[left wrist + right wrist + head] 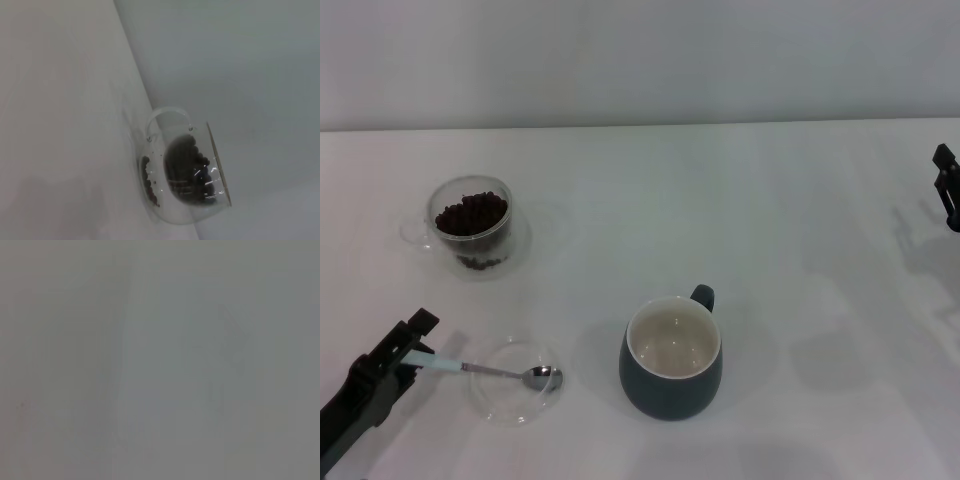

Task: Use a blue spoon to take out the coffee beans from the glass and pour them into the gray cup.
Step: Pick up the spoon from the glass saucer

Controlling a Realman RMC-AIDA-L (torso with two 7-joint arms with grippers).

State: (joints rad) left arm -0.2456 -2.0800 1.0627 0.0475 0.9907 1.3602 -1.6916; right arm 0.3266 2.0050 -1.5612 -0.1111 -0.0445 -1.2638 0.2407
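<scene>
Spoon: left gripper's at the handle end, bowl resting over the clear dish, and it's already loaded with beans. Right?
Not quite. The head view shows the spoon bowl empty and shiny over the dish; the beans are in the glass. The left gripper is at the handle end, as you said.

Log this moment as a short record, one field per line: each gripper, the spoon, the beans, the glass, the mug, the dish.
left gripper: near left of the table, open at the spoon's handle
right gripper: far right edge, idle
pale-blue-handled metal teaspoon: bowl over the dish, looks empty
dark brown coffee beans: heaped in the glass
clear double-walled glass cup: upright, far left
dark blue-gray ceramic mug: upright, centre, cream inside empty
flat clear glass dish: left of the mug
white table: bears everything
</scene>
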